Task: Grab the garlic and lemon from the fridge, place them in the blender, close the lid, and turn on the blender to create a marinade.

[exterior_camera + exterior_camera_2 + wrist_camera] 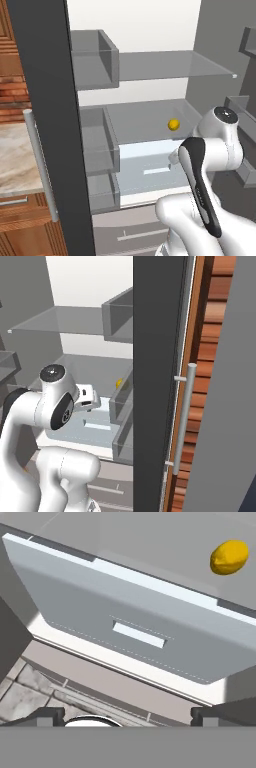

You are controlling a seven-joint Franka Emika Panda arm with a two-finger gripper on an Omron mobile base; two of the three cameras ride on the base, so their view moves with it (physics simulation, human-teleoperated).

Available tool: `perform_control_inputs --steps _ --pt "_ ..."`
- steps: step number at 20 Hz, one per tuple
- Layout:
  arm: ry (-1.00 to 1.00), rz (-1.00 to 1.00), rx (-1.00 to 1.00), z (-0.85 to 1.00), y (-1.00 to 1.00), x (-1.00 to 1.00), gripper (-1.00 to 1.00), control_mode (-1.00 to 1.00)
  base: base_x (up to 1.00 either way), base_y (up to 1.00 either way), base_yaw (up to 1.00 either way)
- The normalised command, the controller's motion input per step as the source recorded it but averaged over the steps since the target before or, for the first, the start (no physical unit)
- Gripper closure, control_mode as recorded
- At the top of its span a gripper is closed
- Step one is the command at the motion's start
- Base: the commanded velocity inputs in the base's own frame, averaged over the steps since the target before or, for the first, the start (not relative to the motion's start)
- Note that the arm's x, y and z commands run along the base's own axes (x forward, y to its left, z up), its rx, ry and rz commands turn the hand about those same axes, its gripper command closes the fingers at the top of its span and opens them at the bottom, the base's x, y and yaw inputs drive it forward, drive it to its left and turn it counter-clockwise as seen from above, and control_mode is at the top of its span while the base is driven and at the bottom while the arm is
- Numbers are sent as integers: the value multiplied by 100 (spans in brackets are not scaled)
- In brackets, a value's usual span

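Fridge [150, 30] stood open, lemon [173, 124] on the middle shelf [145, 117], toward the front right. Drawer [150, 170] sat below that shelf. Door bins [95, 60] hung left of the shelves. Gripper [128, 716] was in front of the drawer, well apart from the lemon.

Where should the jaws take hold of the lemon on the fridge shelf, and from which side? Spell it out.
Grip the lemon across its short middle, coming in from the open front of the fridge, slightly from above. It is a small oval lying loose on the flat middle shelf, apparently with clear room around it. The gripper has its jaws open, wide enough to straddle it.
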Motion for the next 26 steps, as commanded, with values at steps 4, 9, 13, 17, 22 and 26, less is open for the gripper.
perform_control_inputs --steps 4,9,13,17,22,26 --pt "0 -2 0 1 0 41 -100 -100 33 0 0" --pt "0 -17 0 1 0 100 -100 -100 0 0 0" --pt "0 -22 0 1 -1 100 -100 -100 0 0 0" --pt "2 -21 0 0 -26 95 -100 -100 0 0 0" --pt "5 -18 0 0 -27 63 -100 -100 0 0 0" --pt "1 -3 4 0 -45 33 -100 -100 0 0 0"
